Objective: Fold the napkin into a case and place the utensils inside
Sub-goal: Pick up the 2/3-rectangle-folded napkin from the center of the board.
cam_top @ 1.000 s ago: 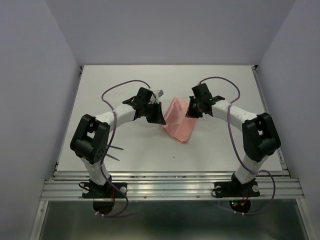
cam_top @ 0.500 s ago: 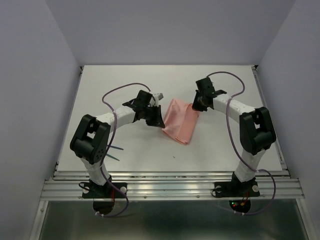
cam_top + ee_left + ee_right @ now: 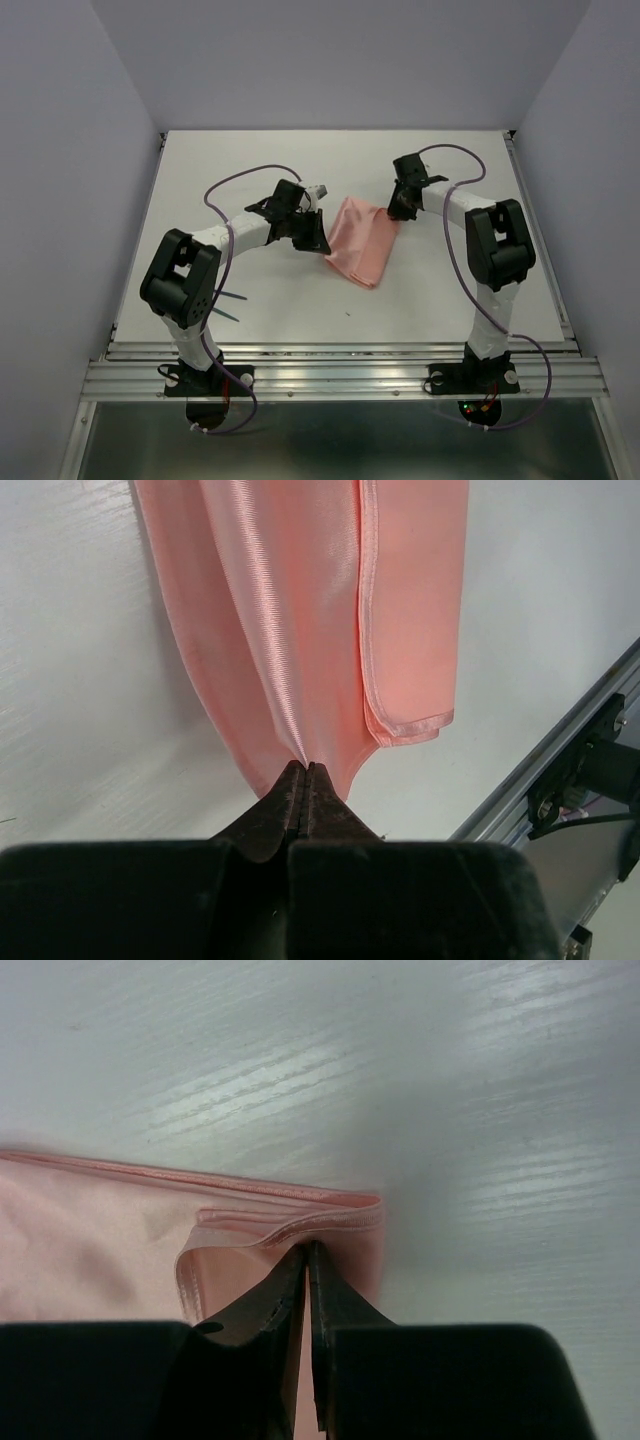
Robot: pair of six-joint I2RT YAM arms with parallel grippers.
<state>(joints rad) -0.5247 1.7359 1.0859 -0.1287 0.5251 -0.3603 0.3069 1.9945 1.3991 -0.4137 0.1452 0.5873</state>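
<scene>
The salmon-pink napkin point(image 3: 360, 242) lies folded in layers mid-table, its hemmed edges point(image 3: 400, 610) showing in the left wrist view. My left gripper point(image 3: 318, 236) is at its left edge, shut on a pinch of cloth point(image 3: 305, 766). At the far right corner, my right gripper point(image 3: 399, 211) is shut on the top hem point(image 3: 307, 1247), with lower layers point(image 3: 90, 1240) flat underneath. The teal utensils point(image 3: 233, 300) lie near the left arm's base, partly hidden by that arm.
The white table point(image 3: 250, 165) is walled in on three sides. A metal rail point(image 3: 340, 352) runs along the near edge. Purple cables point(image 3: 245, 175) loop above both arms. A table-edge rail point(image 3: 560, 770) shows in the left wrist view.
My right gripper has moved to the right and farther back, drawing the napkin's top layer wider at its far right corner, and has closed tighter. The left gripper has barely shifted.
</scene>
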